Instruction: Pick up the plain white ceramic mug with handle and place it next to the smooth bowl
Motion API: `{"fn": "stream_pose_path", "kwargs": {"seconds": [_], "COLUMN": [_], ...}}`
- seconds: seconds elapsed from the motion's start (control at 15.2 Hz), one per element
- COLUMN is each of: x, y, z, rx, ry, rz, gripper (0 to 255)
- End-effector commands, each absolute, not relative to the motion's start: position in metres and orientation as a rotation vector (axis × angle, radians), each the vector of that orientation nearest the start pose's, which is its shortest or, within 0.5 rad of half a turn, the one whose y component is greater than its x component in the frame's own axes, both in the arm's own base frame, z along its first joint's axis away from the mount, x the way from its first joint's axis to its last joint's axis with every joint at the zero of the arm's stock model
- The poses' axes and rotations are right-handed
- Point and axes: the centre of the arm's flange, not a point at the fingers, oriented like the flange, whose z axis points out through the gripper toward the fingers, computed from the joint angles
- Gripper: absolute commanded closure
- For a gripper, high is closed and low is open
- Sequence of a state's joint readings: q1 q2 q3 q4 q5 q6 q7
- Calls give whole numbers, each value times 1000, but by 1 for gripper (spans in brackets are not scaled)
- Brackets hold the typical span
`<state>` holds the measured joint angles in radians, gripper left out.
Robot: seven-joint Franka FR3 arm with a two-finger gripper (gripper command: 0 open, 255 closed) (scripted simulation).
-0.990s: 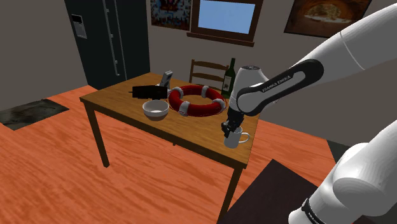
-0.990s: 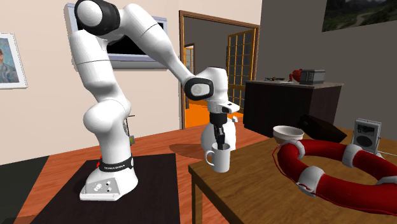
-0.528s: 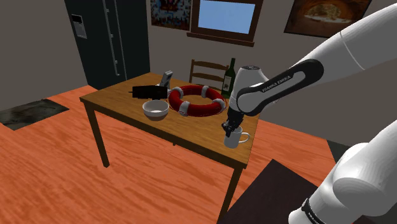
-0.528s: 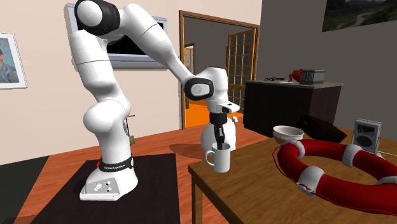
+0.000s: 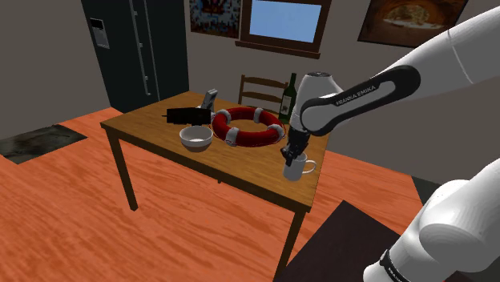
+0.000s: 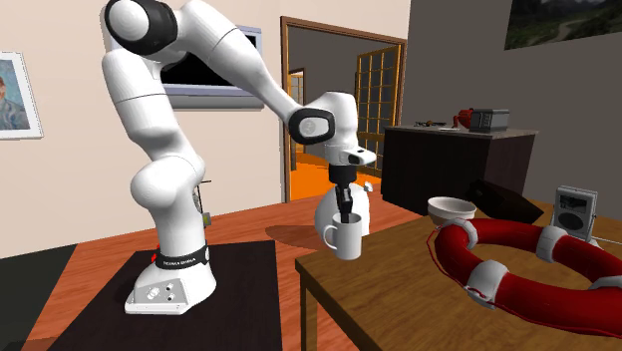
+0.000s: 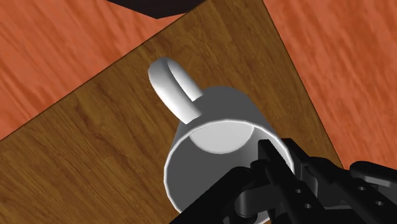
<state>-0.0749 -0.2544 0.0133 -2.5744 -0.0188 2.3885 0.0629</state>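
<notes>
The white mug (image 5: 295, 169) with a handle hangs just above the near corner of the wooden table (image 5: 152, 128), close to the shoulder view's right end. My black gripper (image 5: 290, 158) comes down from above and is shut on its rim. In the wrist view one finger is inside the mug (image 7: 213, 143) and the other outside, the gripper (image 7: 283, 160) pinching the wall opposite the handle. From the second exterior view, the mug (image 6: 344, 237) hovers over the table edge under the gripper (image 6: 344, 214). The smooth grey-white bowl (image 5: 195, 138) stands on the table further along; it is also the bowl (image 6: 451, 208).
A red and white life ring (image 5: 247, 126) lies between mug and bowl, slightly behind them. A dark bottle (image 5: 292, 98), a black box (image 5: 186, 115) and a small grey device (image 5: 210, 100) stand at the back. A chair (image 5: 258, 86) is behind the table.
The fingers closed on the mug's rim, then the arm raised the mug a little off the table and slightly toward the life ring.
</notes>
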Motion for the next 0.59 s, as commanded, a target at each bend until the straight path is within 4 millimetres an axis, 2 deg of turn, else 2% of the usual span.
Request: {"fn": "stream_pose_path", "kwargs": {"seconds": [0.0,0.53], "x": [432,432], "y": [-27,-27], "z": [368,410], "rx": [-3151,-3151], "ry": [176,176], "rz": [-107,-107], "gripper": [255,255]}}
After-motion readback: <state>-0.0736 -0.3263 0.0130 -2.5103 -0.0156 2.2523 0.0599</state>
